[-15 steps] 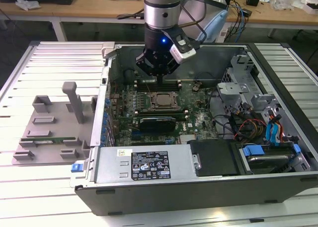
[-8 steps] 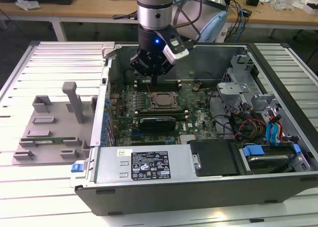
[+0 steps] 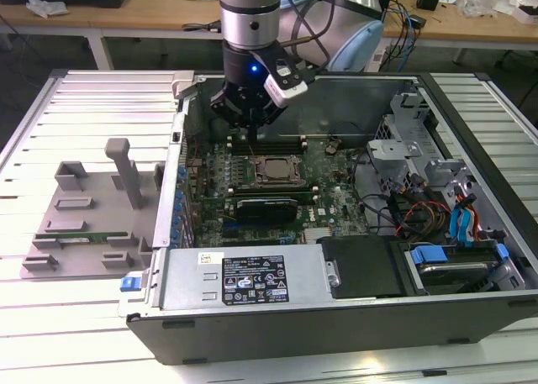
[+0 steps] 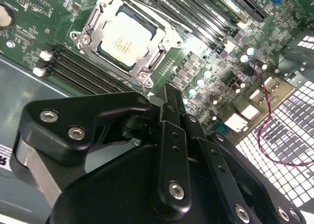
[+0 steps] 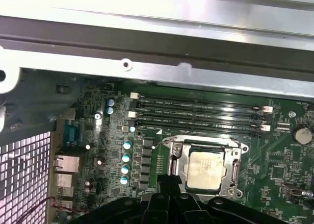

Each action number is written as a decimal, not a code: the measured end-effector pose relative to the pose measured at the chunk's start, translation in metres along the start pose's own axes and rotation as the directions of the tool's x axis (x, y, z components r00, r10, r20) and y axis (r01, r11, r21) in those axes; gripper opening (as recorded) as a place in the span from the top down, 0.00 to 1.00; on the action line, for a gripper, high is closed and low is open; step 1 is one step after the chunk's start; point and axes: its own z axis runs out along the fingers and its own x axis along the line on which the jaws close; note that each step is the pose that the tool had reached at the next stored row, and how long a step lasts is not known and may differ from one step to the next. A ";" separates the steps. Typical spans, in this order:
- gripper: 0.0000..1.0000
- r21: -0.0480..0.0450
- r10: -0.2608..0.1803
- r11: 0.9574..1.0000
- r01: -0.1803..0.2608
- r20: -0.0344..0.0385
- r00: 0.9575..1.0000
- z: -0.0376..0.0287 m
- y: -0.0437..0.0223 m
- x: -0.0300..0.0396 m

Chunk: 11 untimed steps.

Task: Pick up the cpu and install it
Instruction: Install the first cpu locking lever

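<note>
The gripper (image 4: pixel 169 94), jaws closed and empty, hovers beside the cpu (image 4: pixel 126 39) seated in its socket frame (image 4: pixel 159 55), where careless descent could scratch it.

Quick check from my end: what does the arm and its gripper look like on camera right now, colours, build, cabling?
The arm is a silver-grey metal cylinder with a dark band, and a pale blue joint cap behind it. Below sits a black wrist block with a lit blue light, a white-and-black camera module clipped to its side, and dark cables trailing off. The gripper is matte black, built of linked bars fastened with silver screws.
</note>
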 end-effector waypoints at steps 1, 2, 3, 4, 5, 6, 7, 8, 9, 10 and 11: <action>0.89 0.000 0.000 1.000 0.000 0.000 1.000 0.0002 0.0003 0.0021; 0.89 0.000 0.000 1.000 0.000 0.000 1.000 0.0003 0.0005 0.0034; 0.89 0.000 0.000 1.000 0.000 0.000 1.000 0.0004 0.0006 0.0041; 0.89 0.000 0.000 1.000 0.000 0.000 1.000 0.0005 0.0007 0.0050; 0.89 0.000 0.000 1.000 0.000 0.000 1.000 0.0005 0.0008 0.0061; 0.89 0.000 0.000 1.000 0.000 0.000 1.000 0.0006 0.0010 0.0070; 0.89 0.000 0.000 1.000 0.000 0.000 1.000 0.0007 0.0011 0.0076; 0.89 0.000 0.000 1.000 0.000 0.000 1.000 0.0008 0.0012 0.0088; 0.89 0.000 0.000 1.000 0.000 0.000 1.000 0.0009 0.0014 0.0096; 0.89 0.000 0.000 1.000 0.000 0.000 1.000 0.0009 0.0015 0.0102; 0.89 0.000 0.000 1.000 0.000 0.000 1.000 0.0010 0.0016 0.0109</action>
